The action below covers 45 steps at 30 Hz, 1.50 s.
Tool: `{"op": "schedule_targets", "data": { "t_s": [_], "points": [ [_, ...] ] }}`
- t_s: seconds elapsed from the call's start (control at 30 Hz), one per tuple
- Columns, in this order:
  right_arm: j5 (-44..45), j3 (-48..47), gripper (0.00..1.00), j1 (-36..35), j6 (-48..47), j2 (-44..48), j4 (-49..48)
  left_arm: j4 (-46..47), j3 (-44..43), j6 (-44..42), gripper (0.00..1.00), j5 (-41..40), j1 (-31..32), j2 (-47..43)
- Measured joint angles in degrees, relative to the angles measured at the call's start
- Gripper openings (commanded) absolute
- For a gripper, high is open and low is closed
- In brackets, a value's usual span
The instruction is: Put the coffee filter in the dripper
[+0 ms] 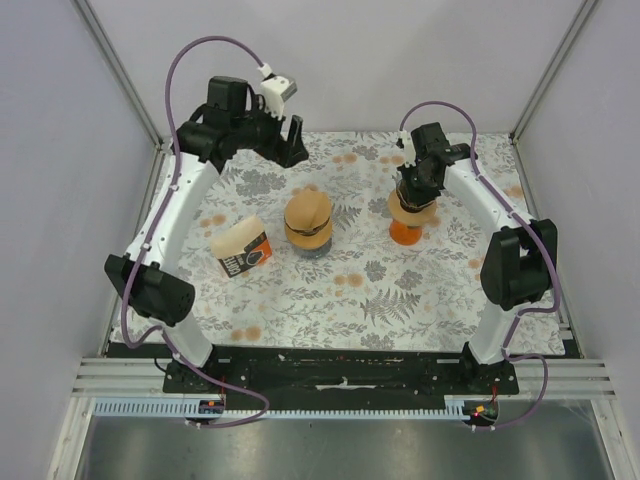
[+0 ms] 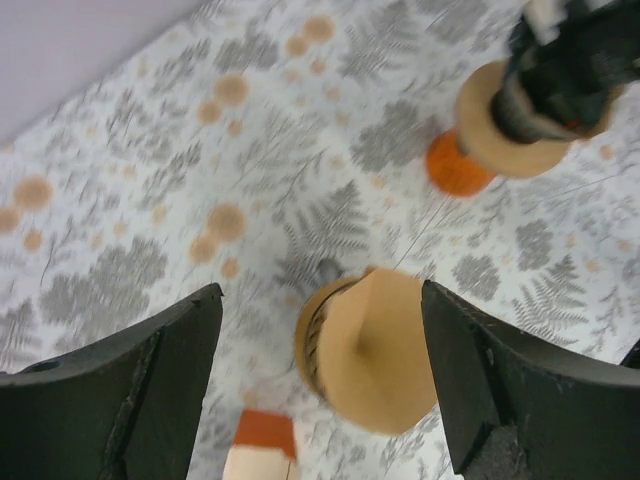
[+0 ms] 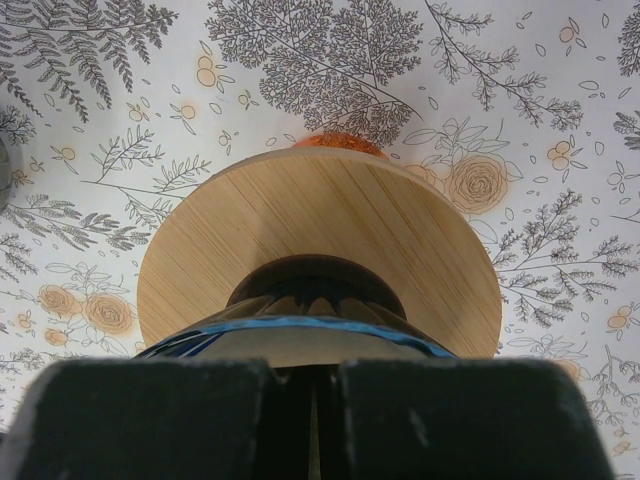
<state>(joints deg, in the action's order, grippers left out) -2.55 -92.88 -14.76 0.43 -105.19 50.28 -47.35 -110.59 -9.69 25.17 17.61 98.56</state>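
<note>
Left gripper (image 2: 322, 295) released, jaws wide, tan paper cone coffee filter (image 2: 375, 345) below betw. fingers, on dark ribbed holder (image 2: 312, 340); right gripper (image 3: 315, 375) clenched, glass dripper w/ round wooden collar (image 3: 320, 230) just beneath

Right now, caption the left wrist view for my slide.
Open left pincer framing the tan filter, wooden-collared dripper beyond.

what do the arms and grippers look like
The left arm and right arm have white curved links and chunky black joints. A thin purple cable loops off each wrist and runs down to the base. The left gripper and right gripper have matte black, blunt wedge-shaped fingers.
</note>
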Motion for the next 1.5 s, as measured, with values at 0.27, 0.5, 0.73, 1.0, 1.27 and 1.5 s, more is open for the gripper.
{"op": "schedule_targets", "data": {
  "t_s": [0.27,0.5,0.73,1.0,1.27,1.5],
  "points": [
    [-0.2,-0.4,0.00,-0.1,0.0,-0.3,0.2,5.0,-7.4,8.7,0.84,3.1,14.8,9.7],
    [-0.7,-0.7,0.00,-0.1,0.0,-0.5,0.2,7.2,-9.1,19.3,0.80,4.0,18.4,23.8],
    [-1.3,-0.6,0.00,-0.1,-1.0,-0.5,0.0,9.8,-14.2,27.5,0.77,5.6,18.4,28.4],
    [-1.8,-0.6,0.00,-0.1,-1.4,-0.5,-0.1,12.7,-15.5,30.6,0.72,6.9,18.8,28.4],
    [-2.0,-0.6,0.00,-0.1,-1.5,-0.5,-0.2,12.7,-15.8,31.3,0.54,6.4,20.1,29.8],
    [-2.3,-0.6,0.01,-0.1,-1.5,-0.2,-0.4,12.8,-16.0,31.4,0.29,6.3,20.4,30.5]
  ]
}}
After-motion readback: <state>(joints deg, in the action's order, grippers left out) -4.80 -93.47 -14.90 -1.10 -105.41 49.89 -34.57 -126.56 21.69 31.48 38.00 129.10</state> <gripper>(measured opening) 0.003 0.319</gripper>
